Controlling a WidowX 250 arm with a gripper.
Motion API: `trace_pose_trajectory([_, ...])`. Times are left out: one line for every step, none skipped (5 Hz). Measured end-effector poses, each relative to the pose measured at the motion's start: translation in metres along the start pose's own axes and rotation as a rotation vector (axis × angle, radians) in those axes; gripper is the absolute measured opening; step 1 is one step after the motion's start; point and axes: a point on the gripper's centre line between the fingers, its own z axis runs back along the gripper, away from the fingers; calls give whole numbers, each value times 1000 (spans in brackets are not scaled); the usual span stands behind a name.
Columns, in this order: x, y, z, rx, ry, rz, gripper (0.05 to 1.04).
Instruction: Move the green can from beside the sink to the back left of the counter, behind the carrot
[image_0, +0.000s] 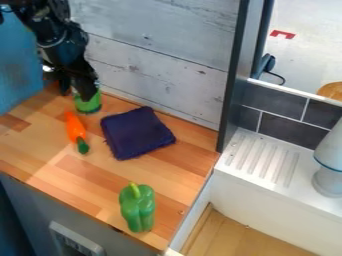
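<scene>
hanging at the green can (89, 104) by the counter's (87, 192) back edge, the black gripper (77, 94) leaves its opening and any grip impossible to tell. the bell pepper (137, 210) stands on its base near the front right corner; the tapered carrot (75, 129) lies beside the folded cloth (136, 133).

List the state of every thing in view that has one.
Claw: pointing down at the green can
Green can: upright, partly hidden by the claw
Orange carrot: lying down, whole
Dark cloth: folded, lying flat
Green pepper: whole, stem on
White object at right edge: upright, partly out of view
</scene>
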Motion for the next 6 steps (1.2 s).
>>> trace_pose_trajectory([4, 13, -5, 3, -61, 0, 828])
trace_pose_trajectory([6, 15, -26, -20, -54, -48, 828])
trace_pose_trajectory([18, 21, -29, -10, -72, -78, 828])
trace_pose_trajectory([24, 27, -43, -15, -47, -75, 828])
trace_pose_trajectory([29, 33, -52, -19, -12, -54, 828])
trace_pose_trajectory([34, 34, -60, -55, 25, -46, 828])
